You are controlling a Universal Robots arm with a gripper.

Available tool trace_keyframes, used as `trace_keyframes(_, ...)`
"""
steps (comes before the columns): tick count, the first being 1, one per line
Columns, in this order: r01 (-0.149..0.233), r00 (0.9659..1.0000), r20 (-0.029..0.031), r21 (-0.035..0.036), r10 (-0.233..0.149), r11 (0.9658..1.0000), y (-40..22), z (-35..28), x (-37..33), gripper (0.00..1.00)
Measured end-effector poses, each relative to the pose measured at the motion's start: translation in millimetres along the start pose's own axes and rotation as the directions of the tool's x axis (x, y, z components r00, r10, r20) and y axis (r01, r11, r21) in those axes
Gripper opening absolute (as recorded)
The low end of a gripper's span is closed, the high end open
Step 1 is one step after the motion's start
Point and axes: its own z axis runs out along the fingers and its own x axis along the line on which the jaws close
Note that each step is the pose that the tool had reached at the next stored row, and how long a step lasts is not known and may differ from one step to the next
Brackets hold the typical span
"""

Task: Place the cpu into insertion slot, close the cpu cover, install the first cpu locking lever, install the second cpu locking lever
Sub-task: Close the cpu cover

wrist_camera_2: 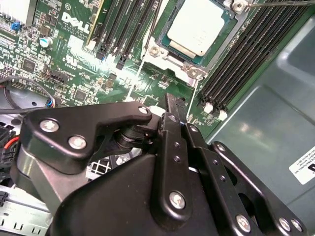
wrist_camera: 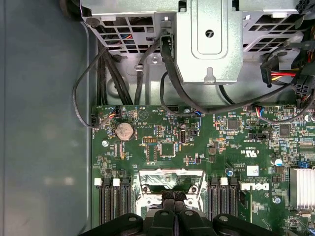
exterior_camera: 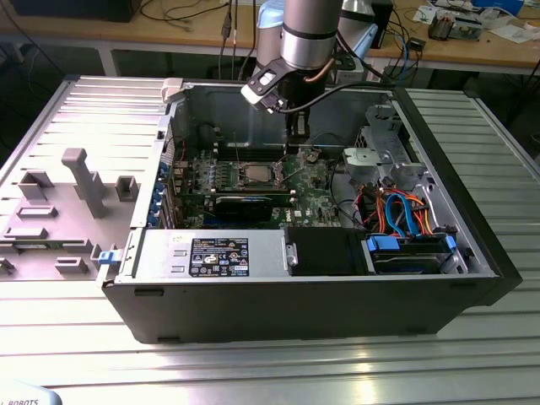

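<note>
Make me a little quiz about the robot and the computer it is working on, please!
1. Pick one: what colour is the motherboard? A green, B red, C yellow.
2. True or false: the cpu is lifted up in the gripper.
3. Fill the gap: in the exterior view the arm reaches down into an open computer ____.

Key
1. A.
2. False. The cpu lies flat on the motherboard, just past the gripper's tips.
3. case.
</note>
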Motion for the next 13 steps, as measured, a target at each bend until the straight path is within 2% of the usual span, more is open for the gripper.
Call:
trace_keyframes(8,0.0,1.0,0.0,0.0,0.0,1.0,0.6,0.0,0.0,0.11)
trace_keyframes(13,0.0,1.0,0.0001,0.0,0.0,1.0,7.2,0.9,0.0,0.11)
